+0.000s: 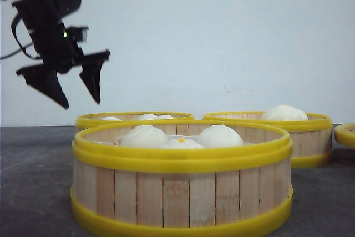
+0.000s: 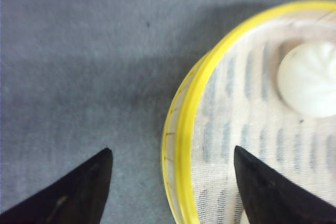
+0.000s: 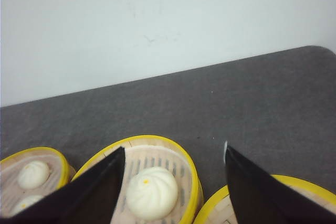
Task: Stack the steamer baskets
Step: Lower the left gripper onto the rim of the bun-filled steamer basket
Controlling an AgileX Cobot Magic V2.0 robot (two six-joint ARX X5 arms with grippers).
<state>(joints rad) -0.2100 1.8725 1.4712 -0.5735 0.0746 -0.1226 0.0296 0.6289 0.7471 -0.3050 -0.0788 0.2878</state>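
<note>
Three steamer baskets with pale slat walls and yellow rims stand on the dark table, each holding white buns. The nearest basket (image 1: 183, 192) fills the front view. Behind it are a back-left basket (image 1: 133, 118) and a back-right basket (image 1: 302, 137). My left gripper (image 1: 83, 101) hangs open in the air at the left, above the table. In the left wrist view it (image 2: 172, 149) straddles the rim of a basket (image 2: 184, 129), one finger over the table, one over the inside. My right gripper (image 3: 174, 148) is open and empty above a one-bun basket (image 3: 186, 156).
A yellow-rimmed round piece (image 1: 346, 134) shows partly at the right edge of the front view, and again by the right finger (image 3: 310, 186). Another basket (image 3: 52, 156) with buns lies left of the one-bun basket. A white wall closes the back of the grey table (image 3: 252, 98).
</note>
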